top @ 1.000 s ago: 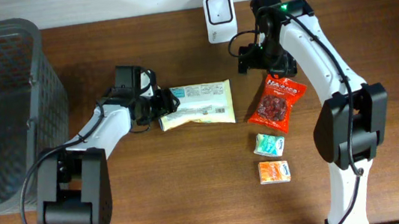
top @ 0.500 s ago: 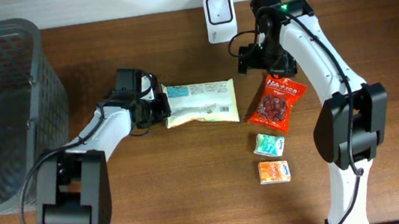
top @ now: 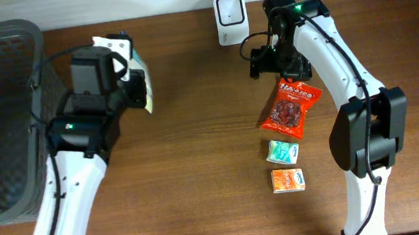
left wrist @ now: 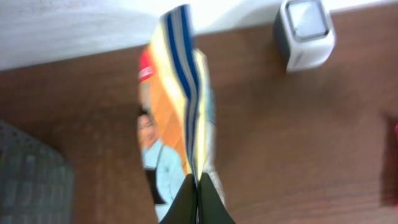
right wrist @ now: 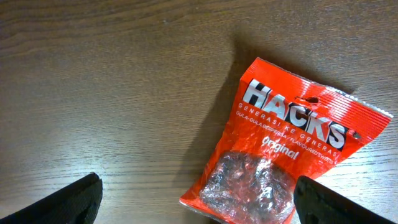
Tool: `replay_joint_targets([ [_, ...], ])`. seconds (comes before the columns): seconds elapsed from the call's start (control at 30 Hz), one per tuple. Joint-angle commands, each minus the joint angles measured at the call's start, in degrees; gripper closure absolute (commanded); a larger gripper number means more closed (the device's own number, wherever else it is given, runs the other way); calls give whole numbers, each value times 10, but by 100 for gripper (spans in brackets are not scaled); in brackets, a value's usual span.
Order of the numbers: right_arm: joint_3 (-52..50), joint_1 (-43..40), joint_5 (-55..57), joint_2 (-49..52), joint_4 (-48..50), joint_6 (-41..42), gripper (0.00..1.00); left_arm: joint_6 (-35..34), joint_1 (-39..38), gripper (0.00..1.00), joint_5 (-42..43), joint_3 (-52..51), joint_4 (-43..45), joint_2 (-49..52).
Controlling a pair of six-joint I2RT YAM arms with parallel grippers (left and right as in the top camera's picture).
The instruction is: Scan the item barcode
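The item, a flat snack packet (left wrist: 177, 106) with yellow, orange and blue print, hangs edge-on in the air, pinched at its end by my left gripper (left wrist: 198, 208), which is shut on it. From overhead the packet (top: 142, 78) shows as a thin strip beside the left gripper (top: 131, 85), near the basket's corner. The white barcode scanner (top: 229, 19) stands at the table's back edge, well to the right of the packet, and also shows in the left wrist view as the scanner (left wrist: 305, 32). My right gripper (right wrist: 208, 202) hovers open over a red Hacks bag (right wrist: 292, 149).
A dark mesh basket (top: 4, 117) fills the left side. The red Hacks bag (top: 291, 106) lies right of centre, with a small teal packet (top: 283, 151) and a small orange packet (top: 288, 180) in front of it. The right arm (top: 346, 62) stands by the scanner.
The left gripper shut on the packet's end, lifted it off the table and swung it back and to the left, turning it edge-on. The right arm stayed still.
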Motion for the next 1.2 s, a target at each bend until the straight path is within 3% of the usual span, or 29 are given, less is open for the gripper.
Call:
replay_joint_targets([
  [0.0, 5, 1, 10, -7, 0, -4, 2, 57, -60, 100, -169, 9, -16, 25],
  [0.07, 5, 1, 10, -7, 0, -4, 2, 69, -104, 100, -227, 9, -25, 76],
  [0.27, 5, 1, 10, -7, 0, -4, 2, 71, -205, 100, -225, 9, -16, 153],
  [0.33, 5, 1, 10, -7, 0, -4, 2, 40, -237, 100, -186, 10, 2, 153],
  [0.43, 5, 1, 10, -7, 0, -4, 2, 37, -281, 100, -61, 10, 20, 153],
  [0.47, 5, 1, 10, -7, 0, -4, 2, 37, -292, 87, -35, 10, 24, 153],
  [0.57, 5, 1, 10, -7, 0, -4, 2, 14, -294, 87, -29, 12, 27, 153],
  [0.6, 5, 1, 10, -7, 0, -4, 2, 3, -289, 78, -28, 17, 26, 153],
  [0.63, 5, 1, 9, -7, 0, -4, 2, -16, -278, 37, -12, 34, 16, 148],
  [0.67, 5, 1, 9, -7, 0, -4, 2, -17, -259, 8, 31, 58, 2, 134],
  [0.7, 5, 1, 4, -7, 0, -4, 2, -18, -246, 1, 48, 69, -9, 124],
  [0.83, 5, 1, -71, -7, 10, -4, 2, -99, -174, 1, 52, 88, -56, 74],
  [0.87, 5, 1, -135, -7, 24, -6, 2, -120, -144, 1, 52, 88, -76, 64],
  [0.9, 5, 3, -186, -7, 38, -29, 2, -137, -119, 1, 52, 88, -93, 61],
  [0.97, 3, 30, -283, 3, 69, -166, 1, -173, -66, 1, 50, 88, -123, 62],
  [1.0, 0, 49, -267, 7, 71, -193, 0, -187, -41, 1, 50, 88, -136, 62],
  [1.07, -19, 100, -165, 16, 75, -223, 15, -186, -8, 1, 41, 87, -145, 62],
  [1.17, -36, 151, -24, 30, 71, -251, 18, -186, 14, 1, 35, 87, -159, 62],
])
